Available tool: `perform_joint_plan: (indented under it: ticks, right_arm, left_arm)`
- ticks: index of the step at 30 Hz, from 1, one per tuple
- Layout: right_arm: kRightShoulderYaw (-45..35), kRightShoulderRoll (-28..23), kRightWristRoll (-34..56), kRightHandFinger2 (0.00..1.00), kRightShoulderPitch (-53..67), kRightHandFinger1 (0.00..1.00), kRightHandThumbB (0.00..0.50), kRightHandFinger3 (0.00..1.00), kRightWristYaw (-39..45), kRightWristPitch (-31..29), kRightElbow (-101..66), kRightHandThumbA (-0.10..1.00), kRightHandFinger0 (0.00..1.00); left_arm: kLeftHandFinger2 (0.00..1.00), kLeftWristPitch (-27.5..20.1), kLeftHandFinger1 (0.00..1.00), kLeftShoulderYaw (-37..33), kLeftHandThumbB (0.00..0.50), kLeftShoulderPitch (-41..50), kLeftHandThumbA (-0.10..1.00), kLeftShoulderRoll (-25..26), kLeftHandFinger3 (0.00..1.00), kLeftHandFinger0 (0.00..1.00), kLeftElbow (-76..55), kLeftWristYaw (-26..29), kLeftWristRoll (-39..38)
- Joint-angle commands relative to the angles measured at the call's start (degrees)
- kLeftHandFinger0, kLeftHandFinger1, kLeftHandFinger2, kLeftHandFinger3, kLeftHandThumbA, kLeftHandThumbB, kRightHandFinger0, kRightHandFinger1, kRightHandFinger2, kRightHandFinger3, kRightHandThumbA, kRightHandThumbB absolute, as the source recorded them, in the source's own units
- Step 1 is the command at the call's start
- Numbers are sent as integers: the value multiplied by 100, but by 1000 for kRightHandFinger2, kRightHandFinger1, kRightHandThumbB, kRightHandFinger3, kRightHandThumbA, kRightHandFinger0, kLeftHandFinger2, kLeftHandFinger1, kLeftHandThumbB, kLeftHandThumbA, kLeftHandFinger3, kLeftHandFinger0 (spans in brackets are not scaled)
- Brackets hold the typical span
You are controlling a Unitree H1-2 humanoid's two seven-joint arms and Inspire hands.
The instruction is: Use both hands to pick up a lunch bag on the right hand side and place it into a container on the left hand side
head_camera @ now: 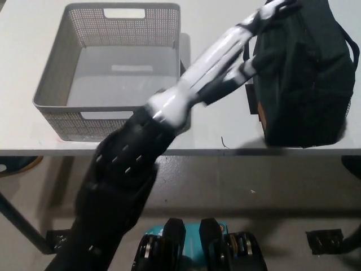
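Over on the left of the white tabletop (214,121) sits the grey perforated plastic basket (51,104), rectangular, with cut-out handles in its near and far walls, and nothing inside it. Crossing the middle of the picture, the robot's left arm sweeps up from the lower left, dark at the upper part and white along the forearm, passing over the basket's right near corner and stretching diagonally across the table. At its far end the white left hand (275,9) is up at the top left of the dark green fabric lunch bag (304,79), by the bag's black carry handle (248,51); the hand is blurred and partly cut by the top edge, so I cannot tell whether its fingers are spread, curled, or closed on anything. The lunch bag itself stands on the right side of the table, well apart from the basket, its near end close to the table's front edge. The black right hand does not show anywhere in this view.
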Motion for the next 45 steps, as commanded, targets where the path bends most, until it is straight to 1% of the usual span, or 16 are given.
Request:
perform_joint_plan:
  ticks: [1,3,5,6,8,13,16,17,19,22,25,28,35,41,43,45]
  right_arm:
    - [-109,-218,190,1000,-652,1000,199,1000,-161,545,328,1000,1000]
    - [-102,-245,243,1000,-881,1000,169,1000,-138,606,500,1000,1000]
    - [-71,-271,317,1000,-1126,1000,154,1000,-80,646,720,1000,1000]
    - [-67,-309,275,1000,-1264,1000,130,1000,-69,638,889,1000,1000]
    - [-61,-372,241,1000,-1478,1000,123,1000,-38,636,1182,1000,1000]
    - [-53,-554,183,1000,-1887,1000,100,1000,30,591,1803,1000,1000]
    - [-48,-612,156,1000,-2075,1000,134,1000,35,556,2157,1000,1000]
    - [-43,-629,156,1000,-2127,1000,104,1000,40,538,2284,1000,1000]
    - [-52,-671,223,1000,-2254,1000,136,1000,86,542,2567,1000,1000]
    - [-59,-683,247,1000,-2328,1000,140,1000,112,506,2845,1000,1000]
    - [-54,-689,237,1000,-2349,1000,158,1000,135,454,3023,1000,1000]
    - [-64,-696,247,1000,-2325,1000,157,1000,148,447,3097,1000,1000]
    - [-66,-676,280,1000,-2262,1000,171,1000,155,492,3164,1000,1000]
    - [-15,-656,280,1000,-2281,1000,180,1000,182,470,3275,1000,1000]
    - [-5,-591,344,1000,-2352,1000,198,1000,193,489,3398,1000,1000]
    - [10,-524,405,1000,-2441,1000,198,1000,235,414,3600,1000,1000]
  left_arm:
    - [1000,-79,1000,-89,407,-692,1000,-283,1000,1000,816,177,334]
    - [1000,-109,1000,-120,434,-893,1000,-359,1000,1000,1203,224,462]
    - [1000,-108,1000,-118,431,-1058,1000,-459,1000,1000,1574,249,494]
    - [1000,-220,1000,-127,422,-1169,1000,-521,1000,1000,1869,318,557]
    - [1000,-462,1000,-160,412,-1340,1000,-614,1000,1000,2440,481,689]
    - [1000,-700,1000,-177,410,-1679,1000,-731,1000,1000,3301,745,892]
    - [1000,-712,1000,-165,412,-1805,1000,-720,1000,1000,3550,792,957]
    - [1000,-756,1000,-141,423,-1865,1000,-712,1000,1000,3698,832,969]
    - [1000,-821,1000,-98,422,-1945,1000,-693,1000,1000,3898,867,957]
    - [1000,-857,1000,25,429,-2021,1000,-636,1000,1000,4056,929,872]
    - [1000,-780,1000,201,428,-2111,1000,-489,1000,1000,3846,847,767]
    - [1000,-765,1000,406,382,-2150,1000,-375,1000,1000,3448,780,615]
    - [1000,-769,1000,626,395,-2342,1000,-211,1000,1000,2809,837,675]
    - [1000,-768,1000,655,389,-2308,1000,-287,1000,1000,2958,948,740]
    - [1000,-590,1000,804,414,-2281,1000,-439,1000,1000,3251,873,432]
    - [1000,-486,1000,939,416,-2266,1000,-558,1000,1000,3491,836,213]
